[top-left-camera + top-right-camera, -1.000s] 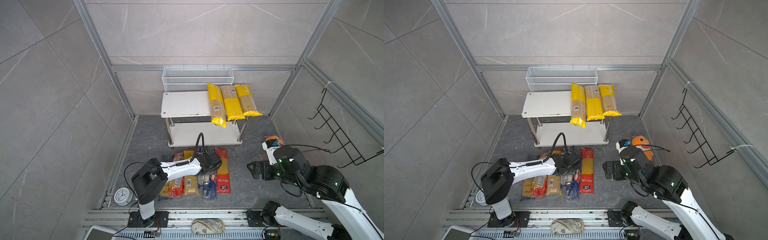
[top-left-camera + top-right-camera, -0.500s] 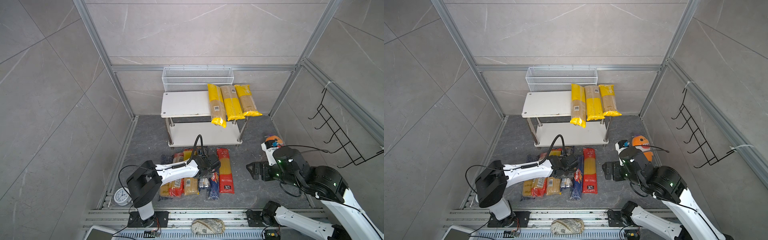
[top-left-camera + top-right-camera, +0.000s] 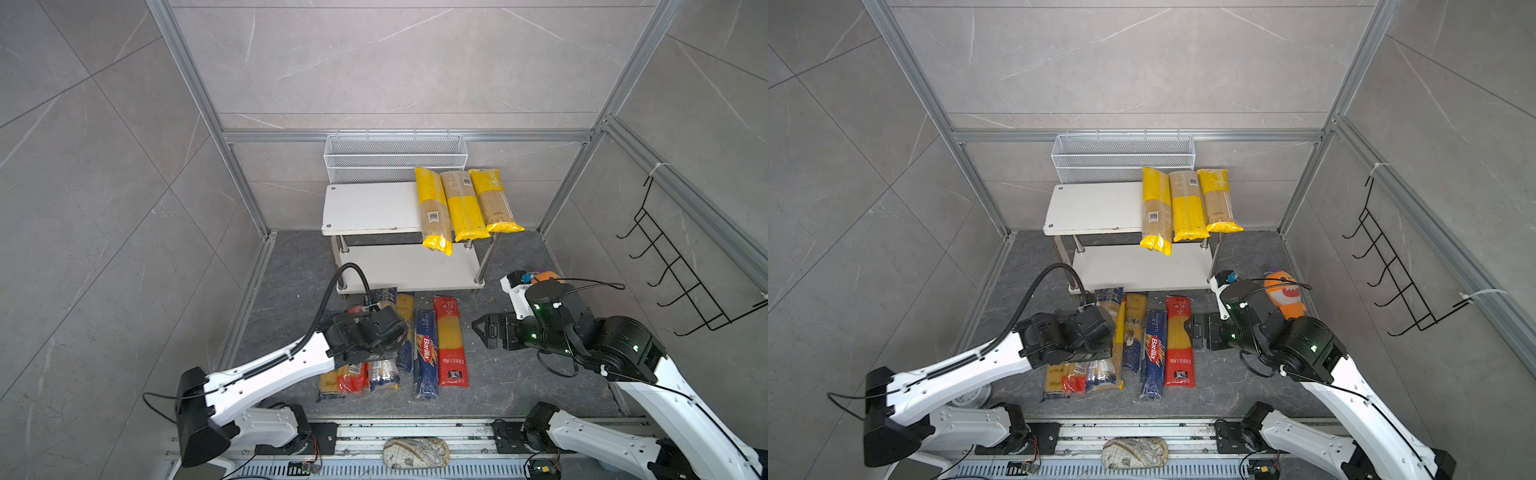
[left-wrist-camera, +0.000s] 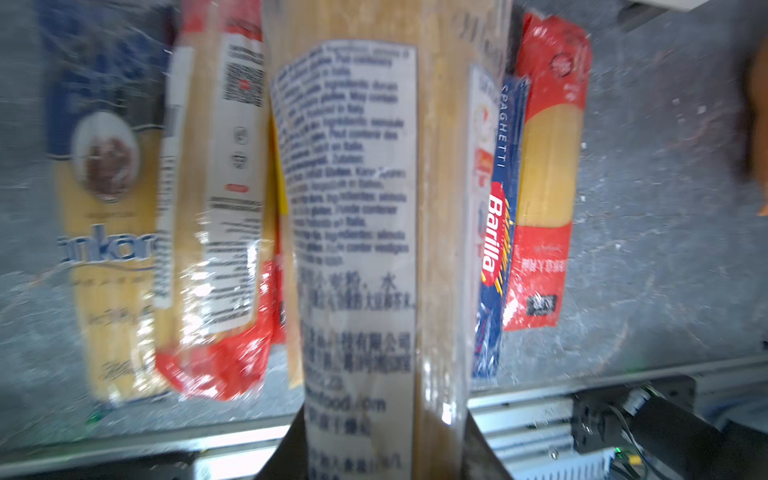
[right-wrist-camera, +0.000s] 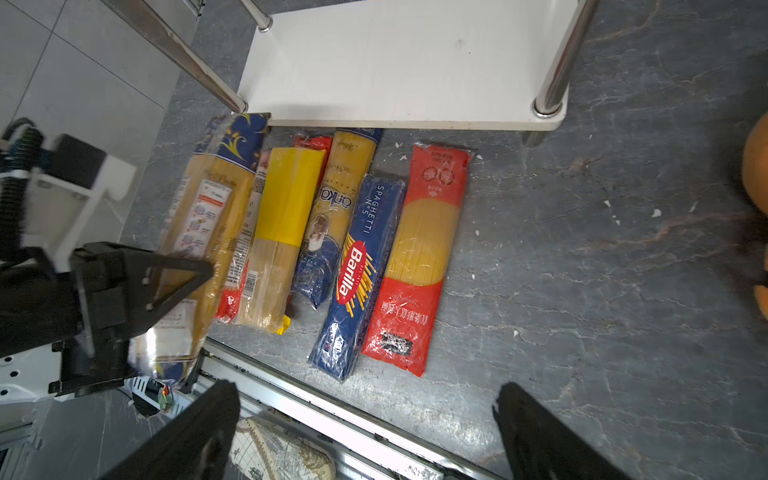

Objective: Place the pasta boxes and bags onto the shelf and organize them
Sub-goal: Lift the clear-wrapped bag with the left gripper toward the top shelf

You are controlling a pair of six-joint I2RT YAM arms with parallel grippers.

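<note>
Spaghetti bag [image 5: 214, 208] clamped in low, outstretched left gripper [image 4: 382, 415]; right gripper [image 5: 365, 395] hovers spread wide.

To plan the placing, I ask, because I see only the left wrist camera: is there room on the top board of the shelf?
Observer: Yes. Three yellow packs cover the right part of the top board; its left part is bare.
Operator: And below it?
Observer: The visible part of the lower board holds nothing.
Operator: Is the other arm busy?
Observer: No, the right gripper is open and holds nothing, near the red pack.
</note>
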